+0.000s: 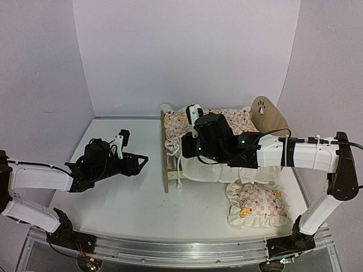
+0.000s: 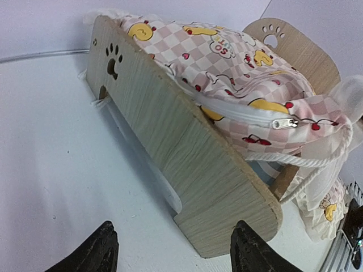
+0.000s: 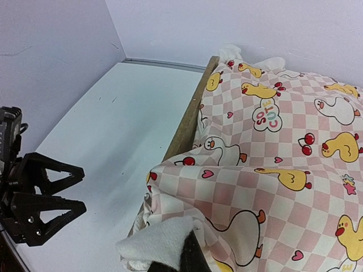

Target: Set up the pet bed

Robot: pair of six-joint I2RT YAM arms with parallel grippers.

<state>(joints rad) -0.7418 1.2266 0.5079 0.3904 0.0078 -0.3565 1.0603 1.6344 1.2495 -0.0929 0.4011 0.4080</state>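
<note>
The pet bed (image 1: 166,170) stands right of centre on the white tabletop (image 1: 125,198). Its low footboard (image 2: 187,158) faces the left arm, and its rounded headboard (image 1: 267,116) is near the right-hand wall. The far corner of the footboard lies close to the back wall. A frilled duck-print quilt (image 3: 283,170) is heaped over the frame and spills past the footboard's top edge. The matching pillow (image 1: 258,203) lies flat on the tabletop just in front of the bed, between it and the right arm's base. Left of the footboard a wide bare stretch of tabletop runs to the left wall and the near rail (image 1: 170,249). The left gripper (image 1: 140,163) hovers there, near the footboard but apart from it, its fingers (image 2: 105,249) released and spread with nothing between them. The right arm reaches across the bed from the right, and the right gripper (image 3: 181,255) is over the quilt's near left corner, clenched on the white frill bunched at its tip. Only the left wrist view shows the paw cutout in the footboard and the quilt's zipper pull (image 2: 282,123); it and the overhead view both show a white cord (image 2: 306,161) hanging past the footboard's end. The right wrist view shows the left gripper's open jaws side-on. The overhead view alone shows the whole pillow and both arms.
</note>
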